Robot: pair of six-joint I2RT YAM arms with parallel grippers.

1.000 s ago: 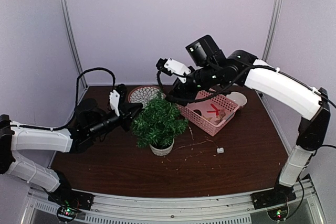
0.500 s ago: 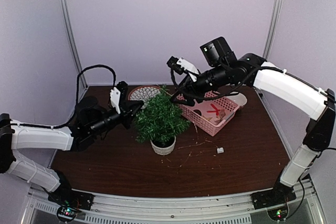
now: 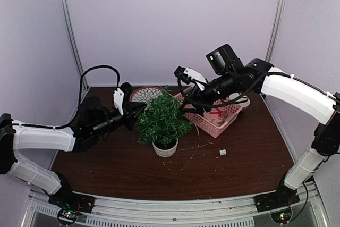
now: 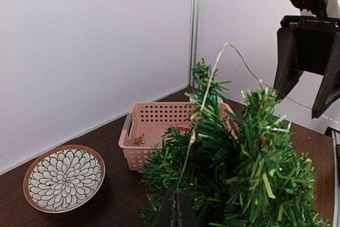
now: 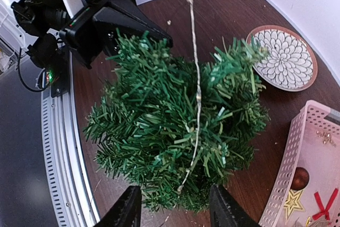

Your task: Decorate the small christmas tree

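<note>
The small christmas tree [image 3: 162,120] stands in its whitish pot [image 3: 164,149] mid-table, and it fills the right wrist view [image 5: 175,115]. A thin light wire [image 5: 196,89] lies over its top from one side to the other. My left gripper [image 3: 139,109] is at the tree's left side, shut on one end of that wire [image 4: 204,94] at its fingertips [image 4: 178,200]. Above the tree hangs my right gripper [image 3: 181,74], which also shows in the left wrist view [image 4: 304,78]. Its jaws [image 5: 175,211] are open, and the wire's loose end dangles between them untouched.
A pink basket [image 3: 208,123] right of the tree holds a red ribbon, a gold star and a brown ball [image 5: 301,178]. A patterned dish [image 3: 144,95] lies behind the tree. More wire and a small white box [image 3: 222,152] lie on the table right of the pot.
My right arm has drawn back to the right, away from the treetop, and its jaws have narrowed. The left gripper has stayed about where it was at the tree, still shut.
</note>
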